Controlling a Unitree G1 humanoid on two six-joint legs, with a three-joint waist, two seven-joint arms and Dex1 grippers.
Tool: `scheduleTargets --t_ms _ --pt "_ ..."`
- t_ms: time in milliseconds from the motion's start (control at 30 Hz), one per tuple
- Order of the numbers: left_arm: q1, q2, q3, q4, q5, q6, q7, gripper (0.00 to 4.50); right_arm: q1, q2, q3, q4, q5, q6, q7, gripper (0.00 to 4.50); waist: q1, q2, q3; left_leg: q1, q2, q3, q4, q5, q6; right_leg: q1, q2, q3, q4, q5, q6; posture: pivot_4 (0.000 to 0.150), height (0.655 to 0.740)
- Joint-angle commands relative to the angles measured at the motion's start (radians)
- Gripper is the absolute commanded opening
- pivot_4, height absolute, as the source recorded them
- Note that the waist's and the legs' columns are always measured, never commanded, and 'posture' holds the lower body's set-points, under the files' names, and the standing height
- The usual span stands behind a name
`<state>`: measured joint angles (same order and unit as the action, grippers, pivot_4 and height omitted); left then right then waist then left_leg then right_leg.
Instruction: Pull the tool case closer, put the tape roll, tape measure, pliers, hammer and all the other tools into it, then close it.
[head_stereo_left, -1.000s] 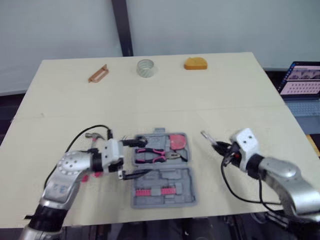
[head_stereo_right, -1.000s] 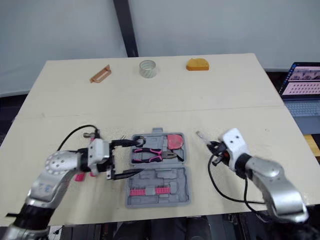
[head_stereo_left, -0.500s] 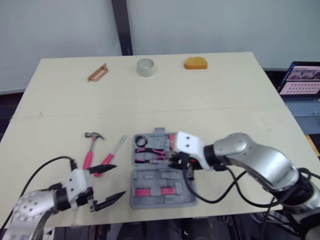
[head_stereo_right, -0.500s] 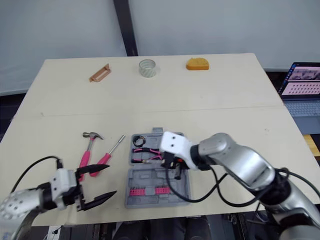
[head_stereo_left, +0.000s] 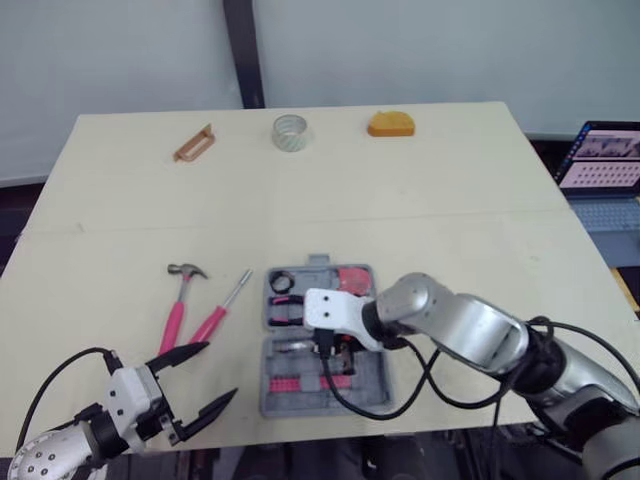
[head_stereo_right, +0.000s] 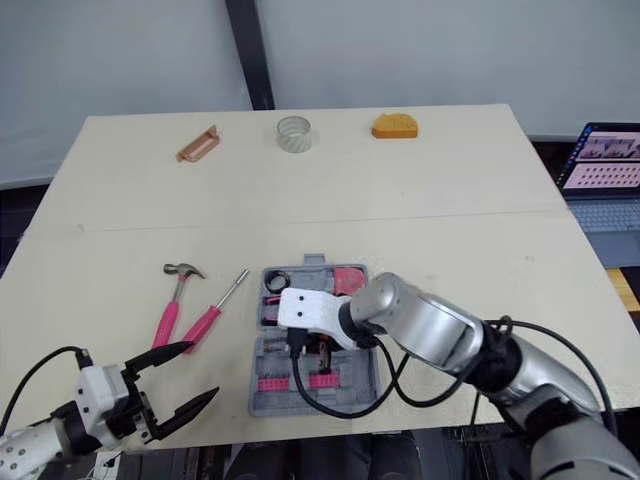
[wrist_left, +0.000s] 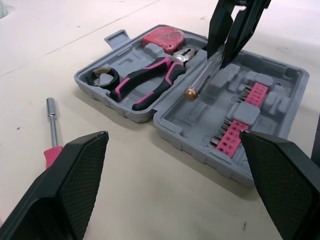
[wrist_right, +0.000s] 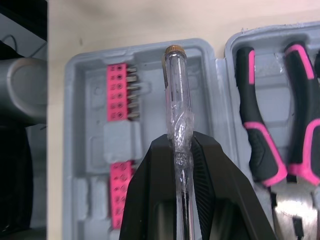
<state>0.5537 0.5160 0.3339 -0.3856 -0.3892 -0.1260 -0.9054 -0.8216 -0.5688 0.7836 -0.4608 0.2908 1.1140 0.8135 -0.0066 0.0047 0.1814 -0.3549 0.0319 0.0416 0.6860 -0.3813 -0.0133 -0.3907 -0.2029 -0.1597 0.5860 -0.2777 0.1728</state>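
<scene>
Right fingers (wrist_right: 150, 200) around clear screwdriver (wrist_right: 175, 85) over tool case (wrist_right: 86, 56)

Grey tool case (wrist_left: 192, 131) lay open flat on the surface (head_stereo_left: 450, 200). Pliers (wrist_left: 150, 82), red tape measure (wrist_left: 162, 40) and black tape roll (wrist_left: 102, 77) sat in its far half, pink bit strip (wrist_left: 240, 125) in its near half. Clear screwdriver (wrist_right: 176, 95), pinched by right end effector (wrist_right: 179, 142), slanted over near half. Hammer (head_stereo_left: 180, 300) and pink screwdriver (head_stereo_left: 222, 310) lay left of case.

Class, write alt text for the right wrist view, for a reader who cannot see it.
Two black fingers pinch a clear screwdriver over the open grey case. Pink bits lie in one half, pliers in the other.
</scene>
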Motion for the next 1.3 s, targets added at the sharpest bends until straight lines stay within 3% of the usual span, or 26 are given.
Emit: scheduleTargets --t_ms 33,400,1300 --pt "0.017 -0.006 -0.003 -0.038 -0.012 -0.016 0.010 4.50 -0.022 0.028 0.020 0.014 -0.040 -0.020 -0.015 0.04 0.001 0.000 0.000 0.000 0.000 0.000 0.000 0.000 0.000 0.000 0.000 0.000 0.000 0.000 0.000 0.150 0.7400" --pt "0.009 0.006 0.001 -0.029 0.001 -0.021 0.016 4.50 -0.014 0.058 0.057 0.072 -0.131 -0.070 -0.004 0.04 0.000 0.000 0.000 0.000 0.000 0.001 0.000 0.000 0.000 -0.001 0.000 0.000 0.000 0.000 0.000 0.150 0.7400" --pt "0.000 0.017 -0.003 -0.016 0.018 -0.023 0.034 4.50 0.015 0.081 0.091 0.099 -0.188 -0.109 0.016 0.04 -0.001 0.000 0.000 0.000 0.000 0.001 0.000 0.000 0.000 -0.001 0.000 0.001 0.001 0.000 0.000 0.150 0.7400"
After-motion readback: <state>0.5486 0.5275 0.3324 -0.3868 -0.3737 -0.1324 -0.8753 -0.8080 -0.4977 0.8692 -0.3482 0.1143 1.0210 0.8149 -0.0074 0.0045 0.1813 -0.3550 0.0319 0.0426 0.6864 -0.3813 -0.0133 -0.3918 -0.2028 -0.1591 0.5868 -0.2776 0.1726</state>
